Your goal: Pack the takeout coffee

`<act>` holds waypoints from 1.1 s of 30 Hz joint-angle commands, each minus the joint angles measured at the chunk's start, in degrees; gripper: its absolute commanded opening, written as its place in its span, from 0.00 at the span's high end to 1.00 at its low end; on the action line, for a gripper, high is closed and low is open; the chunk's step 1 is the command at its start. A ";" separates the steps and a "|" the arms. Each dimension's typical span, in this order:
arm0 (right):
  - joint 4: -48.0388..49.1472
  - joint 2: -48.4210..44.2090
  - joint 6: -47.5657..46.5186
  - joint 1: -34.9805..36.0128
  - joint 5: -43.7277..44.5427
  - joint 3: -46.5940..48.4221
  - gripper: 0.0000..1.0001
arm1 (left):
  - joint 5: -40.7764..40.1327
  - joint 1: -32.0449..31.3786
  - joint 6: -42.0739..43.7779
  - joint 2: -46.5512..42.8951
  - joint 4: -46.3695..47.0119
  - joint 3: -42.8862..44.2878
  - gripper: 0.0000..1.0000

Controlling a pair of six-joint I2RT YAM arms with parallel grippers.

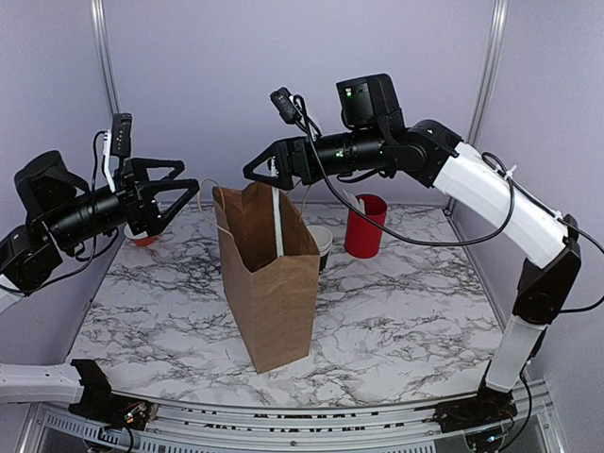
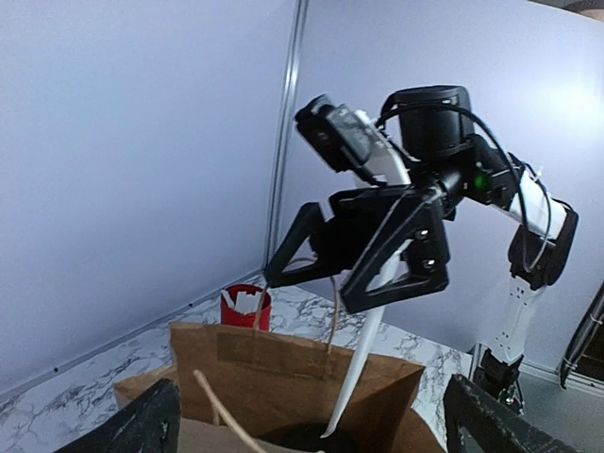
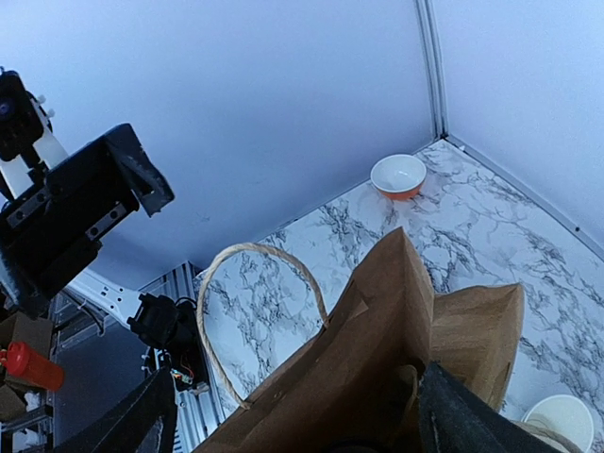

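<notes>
A brown paper bag (image 1: 269,274) stands open in the middle of the marble table. The takeout coffee is not clearly in view. In the left wrist view a dark rounded shape (image 2: 304,440) lies deep inside the bag (image 2: 283,377); I cannot tell what it is. My right gripper (image 1: 257,170) hovers open just above the bag's mouth. A white plastic utensil (image 1: 278,222) runs from under it down into the bag; I cannot tell whether a finger touches it. My left gripper (image 1: 184,192) is open and empty, left of the bag's top.
A red cup of utensils (image 1: 365,225) and a stack of white-rimmed black cups (image 1: 322,242) stand behind the bag on the right. An orange bowl (image 1: 142,236) sits at the back left, under my left arm. Bag handles (image 3: 255,311) stick up.
</notes>
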 commanded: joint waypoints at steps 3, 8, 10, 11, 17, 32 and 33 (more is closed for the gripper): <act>1.21 -2.35 2.11 -0.21 -0.97 1.86 0.14 | -7.24 -9.02 7.25 4.10 -1.32 4.99 0.07; 2.32 -2.97 3.04 -0.23 -0.53 1.22 0.14 | -13.16 -13.82 9.93 7.75 -0.92 6.14 0.13; 3.18 -3.44 3.61 -0.28 -0.44 0.62 0.14 | -15.93 -15.49 10.75 9.01 -0.04 5.95 0.15; 3.74 -3.63 3.78 -0.24 -0.46 0.43 0.14 | -17.06 -16.45 11.06 9.61 0.51 5.82 0.15; 5.63 -3.87 4.92 -0.24 -1.28 -0.17 0.14 | -19.51 -19.85 12.76 12.86 3.64 6.34 0.18; 8.16 -3.14 5.99 -0.04 -2.26 -0.44 0.14 | -21.25 -21.56 10.72 18.21 9.58 7.04 0.32; 8.25 -3.04 5.99 0.02 -2.26 -0.40 0.14 | -21.14 -21.72 10.57 18.51 9.88 7.16 0.33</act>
